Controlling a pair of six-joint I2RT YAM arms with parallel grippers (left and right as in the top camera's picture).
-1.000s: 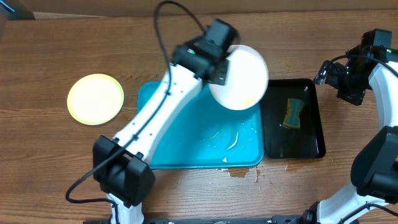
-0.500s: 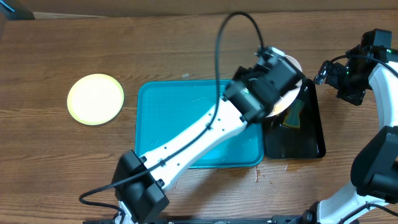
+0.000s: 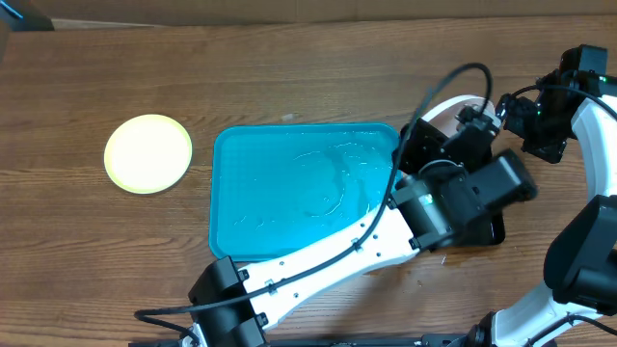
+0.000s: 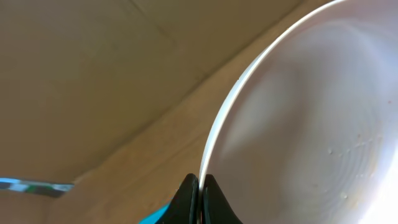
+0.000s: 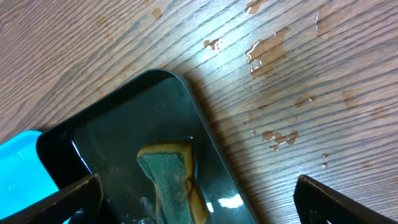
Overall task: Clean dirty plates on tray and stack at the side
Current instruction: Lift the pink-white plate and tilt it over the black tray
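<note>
My left gripper (image 3: 463, 123) is shut on the rim of a white plate (image 3: 445, 108) and holds it tilted above the far end of the black tray. In the left wrist view the fingertips (image 4: 200, 186) pinch the plate's (image 4: 311, 124) edge. The turquoise tray (image 3: 289, 145) is wet and holds no plates. A pale yellow-green plate (image 3: 147, 153) lies on the table to its left. A second white plate is not in view. My right gripper (image 3: 548, 135) (image 5: 199, 208) is open and empty, high beside the black tray.
A narrow black tray (image 3: 490, 231) (image 5: 112, 137) lies right of the turquoise tray, mostly hidden under my left arm. It holds a green-and-yellow sponge (image 5: 171, 180). Water drops (image 5: 267, 53) lie on the wood beside it.
My left arm has swung right with the white plate, from above the turquoise tray to above the black tray. The right arm has not moved.
</note>
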